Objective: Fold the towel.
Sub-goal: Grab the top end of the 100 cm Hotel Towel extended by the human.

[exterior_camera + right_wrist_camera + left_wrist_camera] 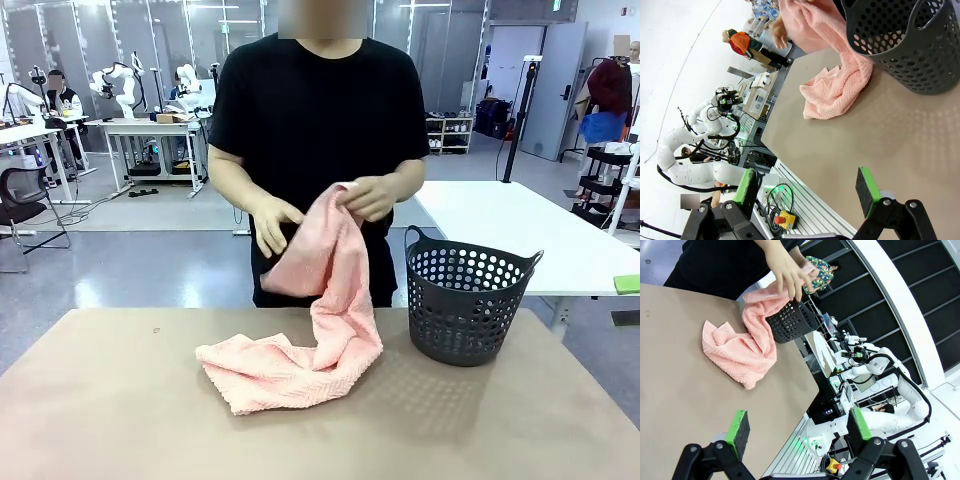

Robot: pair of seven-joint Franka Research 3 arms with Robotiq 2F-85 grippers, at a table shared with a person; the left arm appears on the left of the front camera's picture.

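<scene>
**Q:** Panels nearest the cameras: what do the wrist views add?

**A:** Left wrist view: the left gripper [798, 425] has its green pads spread wide with nothing between them. It hangs at the near edge of the table [680, 405]. Right wrist view: the right gripper [805, 185] is likewise spread and empty, over the same tan surface. Below that edge sits a red button [785, 218] on a yellow box, which the front view does not take in.

**Q:** Where is the towel?

**A:** Mid-table, well apart from both grippers. The towel [300, 350], salmon pink with a zigzag weave, lies partly in a crumpled heap on the surface, and its upper end is lifted clear.

**Q:** What does the front view supply?

**A:** The grip on that raised end. The person at the far side holds it with both hands at about waist height. A dark grey perforated basket [470, 305] stands upright just beside the heap, on the robot's right.

**Q:** Surface and room?

**A:** The tabletop is matte and tan. Beyond the person are a grey floor, a white table [520, 225] and a black office chair [25, 195].
</scene>
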